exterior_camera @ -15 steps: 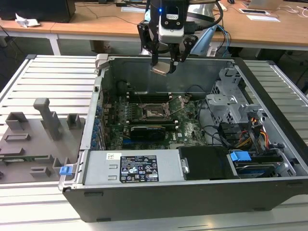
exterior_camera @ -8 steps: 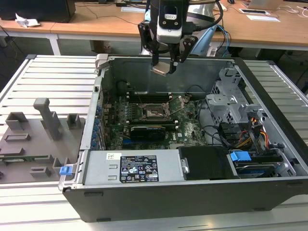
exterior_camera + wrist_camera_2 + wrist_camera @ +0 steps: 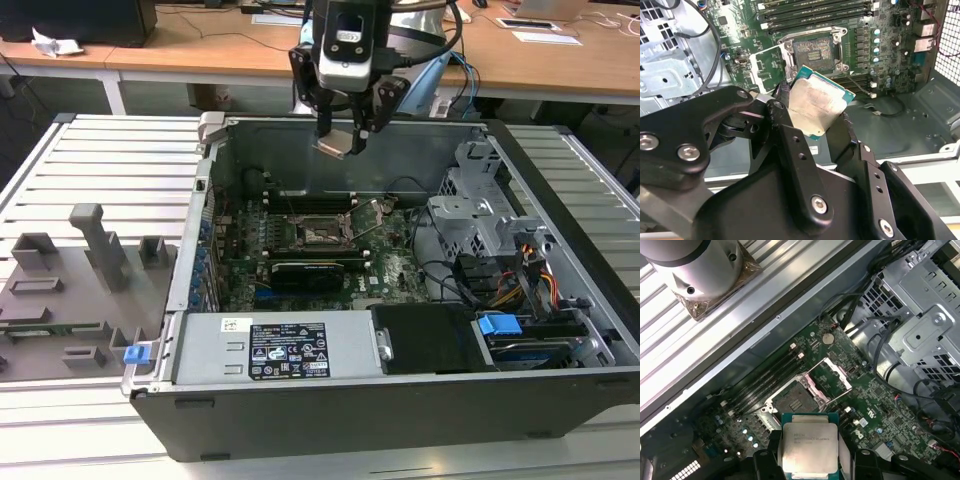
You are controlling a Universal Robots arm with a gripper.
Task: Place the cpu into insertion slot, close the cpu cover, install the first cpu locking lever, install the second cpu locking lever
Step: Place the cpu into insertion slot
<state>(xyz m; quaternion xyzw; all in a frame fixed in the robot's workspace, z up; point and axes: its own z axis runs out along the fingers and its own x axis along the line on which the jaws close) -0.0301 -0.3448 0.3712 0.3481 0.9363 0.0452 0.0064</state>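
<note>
My gripper (image 3: 343, 138) hangs above the open computer case, shut on the cpu (image 3: 333, 146), a small square chip with a pale metal face and green edge. Both wrist views show the cpu (image 3: 815, 102) (image 3: 809, 447) pinched by its edges between the black fingers (image 3: 782, 107) (image 3: 771, 452). The insertion slot (image 3: 325, 235) (image 3: 812, 50) (image 3: 792, 401) lies well below on the green motherboard, its dark centre bare. The cpu cover (image 3: 767, 67) (image 3: 834, 376) stands swung open beside the slot. A thin metal lever (image 3: 859, 82) sticks out next to the socket.
A black graphics card (image 3: 305, 272) sits just in front of the socket, and a grey power supply (image 3: 270, 350) fills the case front. A metal drive cage (image 3: 480, 215) with cables is on the exterior view's right. A grey fixture tray (image 3: 70, 290) lies outside the case.
</note>
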